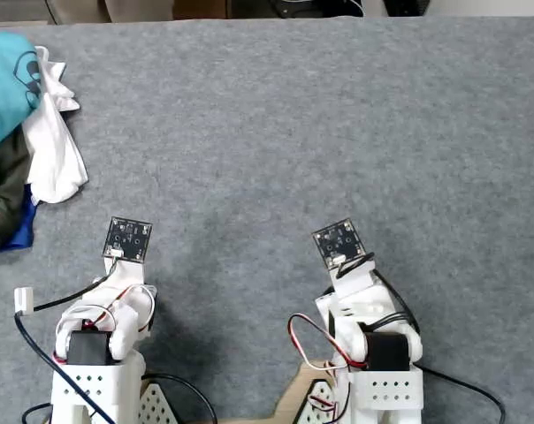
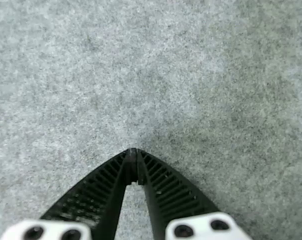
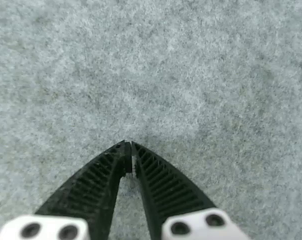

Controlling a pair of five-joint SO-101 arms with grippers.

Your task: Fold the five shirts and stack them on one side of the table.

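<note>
- A pile of shirts is seen at the far left edge of the table, partly cut off by the edge of the high view.
- A teal shirt is heaped at the far end of the pile, with a dark print on it.
- A white shirt is draped down the right side of the pile, crumpled, with its loose end spread on the grey felt.
- A dark shirt is bunched below the teal one, and a blue shirt is tucked under the pile's near end.
- None of the shirts is laid flat or folded; all are touching one another in one heap.
- The left gripper is held over bare felt with its jaws drawn together to a narrow point, tips meeting, and nothing is gripped.
- The right gripper is likewise closed to a narrow point over bare felt, and nothing is held.
- One arm is parked at the near left and another arm at the near right, both well apart from the pile.
- Which arm carries which gripper cannot be told from the wrist views.
</note>
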